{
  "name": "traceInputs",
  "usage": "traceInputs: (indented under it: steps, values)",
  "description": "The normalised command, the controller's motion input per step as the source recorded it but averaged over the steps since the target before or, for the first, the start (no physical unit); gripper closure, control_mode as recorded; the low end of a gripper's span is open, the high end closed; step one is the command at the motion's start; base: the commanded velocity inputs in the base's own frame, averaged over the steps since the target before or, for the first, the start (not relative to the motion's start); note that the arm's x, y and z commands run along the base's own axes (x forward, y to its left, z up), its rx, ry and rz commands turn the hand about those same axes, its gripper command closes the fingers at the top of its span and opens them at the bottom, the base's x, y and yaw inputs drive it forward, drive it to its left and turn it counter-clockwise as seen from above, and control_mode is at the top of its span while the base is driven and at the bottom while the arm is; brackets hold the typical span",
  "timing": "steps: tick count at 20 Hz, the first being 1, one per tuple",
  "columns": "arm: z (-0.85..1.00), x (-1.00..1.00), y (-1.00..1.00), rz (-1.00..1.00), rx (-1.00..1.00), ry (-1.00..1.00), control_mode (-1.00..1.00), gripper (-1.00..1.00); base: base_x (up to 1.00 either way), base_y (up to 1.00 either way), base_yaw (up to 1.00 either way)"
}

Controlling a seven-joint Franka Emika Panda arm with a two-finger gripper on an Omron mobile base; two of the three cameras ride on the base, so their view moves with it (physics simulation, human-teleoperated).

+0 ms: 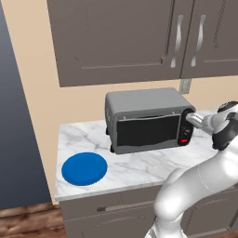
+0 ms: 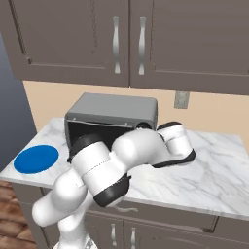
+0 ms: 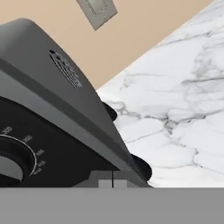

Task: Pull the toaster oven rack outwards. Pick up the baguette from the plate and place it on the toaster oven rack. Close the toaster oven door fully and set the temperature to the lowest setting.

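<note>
The toaster oven stands at the back of the marble counter, and its toaster oven door is up and closed, its dark glass hiding the toaster oven rack. The baguette is out of view. Left of the oven lies the blue plate with nothing on it. My gripper is shut and its tip is against the upper part of the dark control panel, above the red button. In the hand view the fingertips are pressed together with nothing between them, just right of a dial knob.
Brown wall cabinets hang over the oven. A wall outlet sits behind it to the right. Bare marble counter stretches right of the oven, and my own arm crosses in front of the oven in the right base view.
</note>
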Motion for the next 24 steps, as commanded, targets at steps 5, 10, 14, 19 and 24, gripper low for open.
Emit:
traceInputs:
  steps: [5,10,14,19,24]
  values:
    - [-0.19,0.00,-0.81,0.37,-0.34,0.00,-1.00,1.00,0.00,0.00,0.00]
    - [-0.10,0.01,-0.79,0.38,-0.38,0.00,-1.00,1.00,0.00,0.00,0.00]
    - [-0.11,0.03,-0.86,0.45,-0.38,-0.03,-1.00,1.00,0.00,0.00,0.00]
    - [-0.07,0.00,-0.69,0.62,-0.36,-0.23,-1.00,1.00,0.00,0.00,0.00]
    - [-0.01,-0.01,-0.55,0.70,-0.34,-0.33,-1.00,1.00,0.00,0.00,0.00]
